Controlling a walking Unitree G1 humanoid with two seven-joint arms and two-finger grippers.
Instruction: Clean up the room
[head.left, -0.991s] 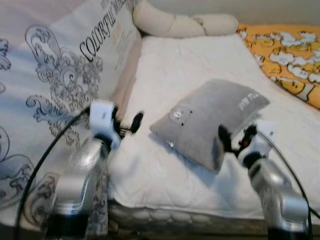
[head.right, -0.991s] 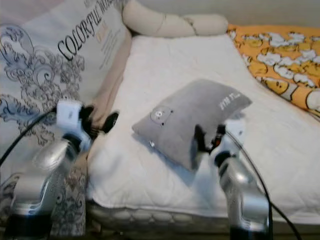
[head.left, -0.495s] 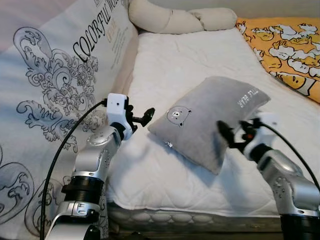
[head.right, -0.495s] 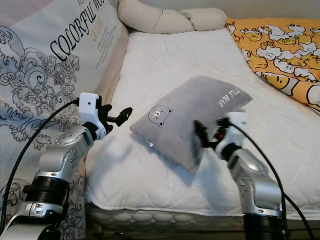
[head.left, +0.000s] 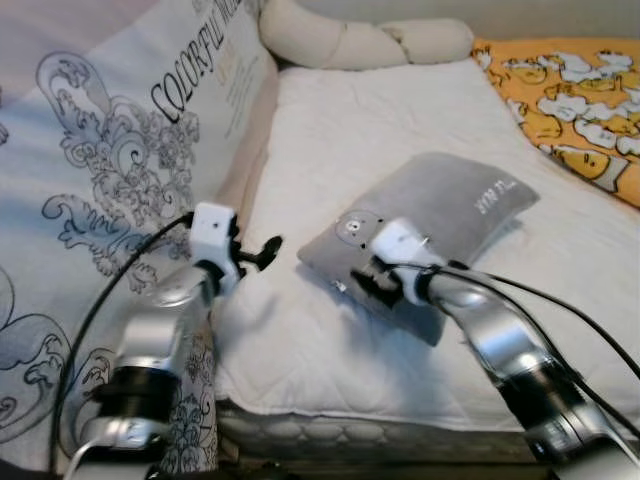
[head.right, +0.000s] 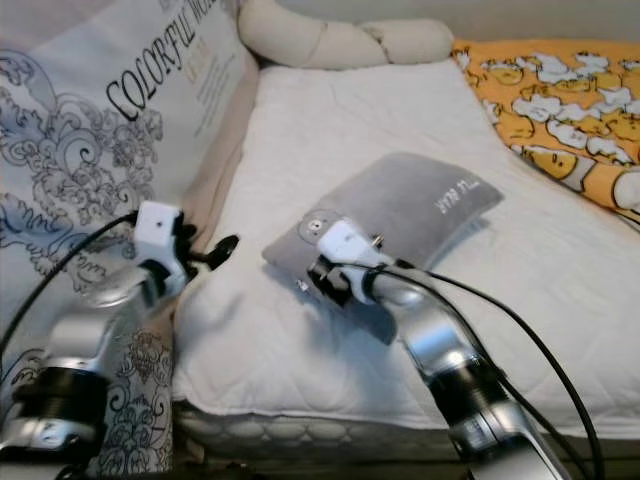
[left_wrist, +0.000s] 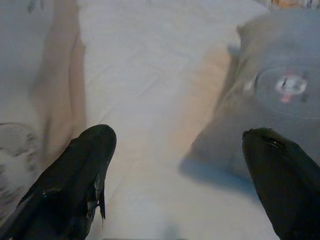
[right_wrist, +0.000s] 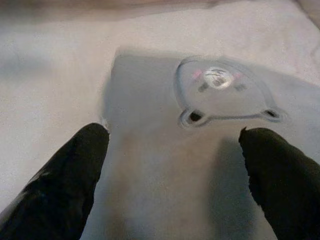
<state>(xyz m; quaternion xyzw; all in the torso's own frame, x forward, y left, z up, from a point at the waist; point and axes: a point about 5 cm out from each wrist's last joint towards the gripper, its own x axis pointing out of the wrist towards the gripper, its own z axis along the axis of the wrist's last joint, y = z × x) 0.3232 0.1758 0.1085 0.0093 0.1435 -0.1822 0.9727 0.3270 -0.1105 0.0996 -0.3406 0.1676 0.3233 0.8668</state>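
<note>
Grey pillow (head.left: 430, 235) lies under the spread right gripper (right_wrist: 175, 170).

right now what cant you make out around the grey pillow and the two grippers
- Grey pillow: its near edge is hidden behind the right gripper and arm in the eye views.
- Pillow lettering: too small to read for sure.
- Left gripper: blurred in the eye views.
- Yellow blanket: cut off by the right edge.

orange duck blanket (head.left: 575, 110) cut off, arms blurred
</note>
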